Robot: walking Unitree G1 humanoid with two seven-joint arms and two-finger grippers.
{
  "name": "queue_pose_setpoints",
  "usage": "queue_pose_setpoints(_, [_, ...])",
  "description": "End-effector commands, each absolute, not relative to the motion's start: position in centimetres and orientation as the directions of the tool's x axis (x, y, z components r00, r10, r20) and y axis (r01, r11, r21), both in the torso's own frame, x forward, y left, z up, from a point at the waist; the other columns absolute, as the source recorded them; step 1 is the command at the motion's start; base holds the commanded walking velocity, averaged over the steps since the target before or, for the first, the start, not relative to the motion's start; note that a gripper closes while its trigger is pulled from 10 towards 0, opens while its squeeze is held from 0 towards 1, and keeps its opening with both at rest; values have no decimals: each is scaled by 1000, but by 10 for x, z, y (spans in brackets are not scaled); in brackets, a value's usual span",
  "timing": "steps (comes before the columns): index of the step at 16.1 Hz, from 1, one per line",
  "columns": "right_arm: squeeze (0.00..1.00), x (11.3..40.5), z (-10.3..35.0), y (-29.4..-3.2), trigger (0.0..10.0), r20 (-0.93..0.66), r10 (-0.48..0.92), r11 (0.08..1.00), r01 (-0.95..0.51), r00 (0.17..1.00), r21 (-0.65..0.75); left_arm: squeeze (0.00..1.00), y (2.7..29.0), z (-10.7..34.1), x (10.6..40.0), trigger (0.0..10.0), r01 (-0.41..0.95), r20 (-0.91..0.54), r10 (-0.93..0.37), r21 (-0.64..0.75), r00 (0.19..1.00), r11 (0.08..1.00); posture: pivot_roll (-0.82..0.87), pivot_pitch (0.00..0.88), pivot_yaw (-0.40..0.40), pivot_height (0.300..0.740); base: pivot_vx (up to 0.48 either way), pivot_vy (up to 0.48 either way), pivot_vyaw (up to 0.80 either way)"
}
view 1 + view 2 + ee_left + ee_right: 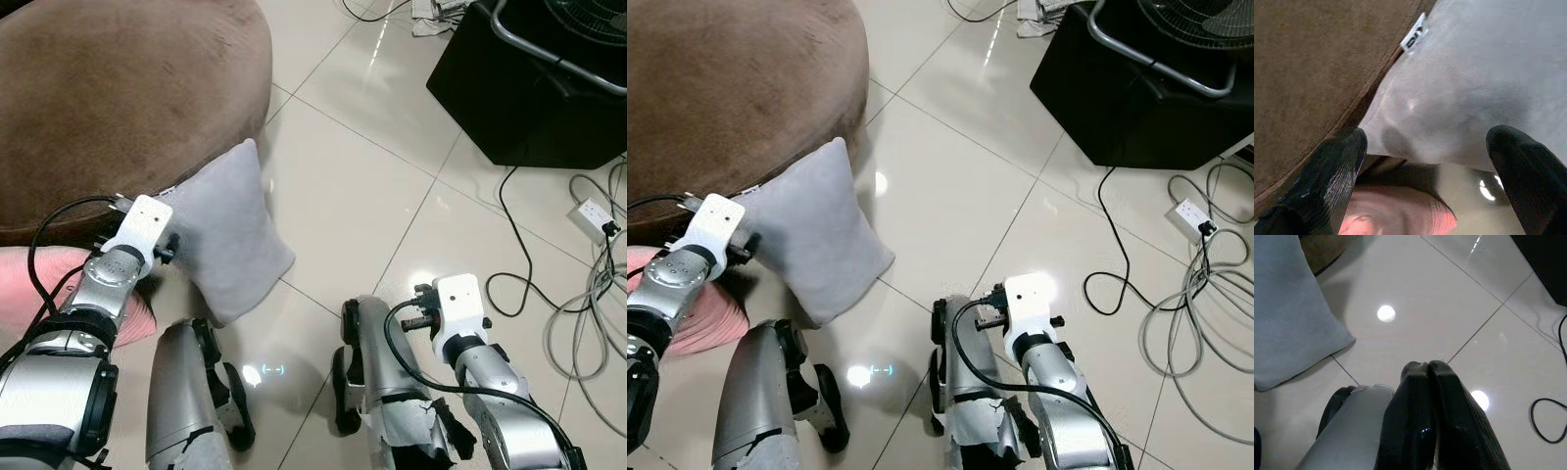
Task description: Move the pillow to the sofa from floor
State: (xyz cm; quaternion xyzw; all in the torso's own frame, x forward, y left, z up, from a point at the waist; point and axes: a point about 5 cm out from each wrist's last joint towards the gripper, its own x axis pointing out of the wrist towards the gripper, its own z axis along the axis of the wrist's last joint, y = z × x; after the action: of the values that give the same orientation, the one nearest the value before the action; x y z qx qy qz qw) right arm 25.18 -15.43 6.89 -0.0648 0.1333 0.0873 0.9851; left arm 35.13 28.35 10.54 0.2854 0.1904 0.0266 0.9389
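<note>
My left pincer (1425, 147) is wide apart at the corner of the grey pillow (223, 235), which leans on the brown sofa (108, 98) at 10 o'clock, standing on the tiled floor (362, 196). My right pincer (1429, 369) has its fingers pressed together at 5 o'clock.

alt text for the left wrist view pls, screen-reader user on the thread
The left gripper is open, its two black fingers spread just short of the lower corner of a grey pillow. The pillow leans against a brown sofa and carries a small white tag near its edge. Below it are something pink and glossy floor tile.
</note>
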Motion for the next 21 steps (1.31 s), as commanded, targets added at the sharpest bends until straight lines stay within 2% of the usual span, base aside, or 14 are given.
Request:
queue_pose_setpoints(1, [0,245,60,-161,10000,-314,135,979,-176,940,-103,0,285,93,344,10000,56,-385,192,547,903,835,-243,332,-129,560,0,0,0])
queue_pose_setpoints(8, [0,223,62,-168,10000,-331,125,980,-169,935,-109,0,266,82,347,10000,82,-417,197,564,887,822,-324,383,-157,560,0,0,0])
queue_pose_setpoints(12, [0,223,61,-168,10000,-337,120,981,-165,934,-107,0,263,83,348,10000,50,-398,169,483,902,874,-305,381,-147,560,0,0,0])
queue_pose_setpoints(14, [0,228,60,-161,10000,-338,138,979,-180,931,-94,0,264,86,349,10000,2,-375,172,421,911,907,-280,377,-143,560,420,0,0])
queue_pose_setpoints(21, [0,235,57,-156,10000,-343,165,974,-208,925,-94,0,272,87,347,10000,-50,-355,214,420,910,906,-255,368,-151,560,461,0,0])
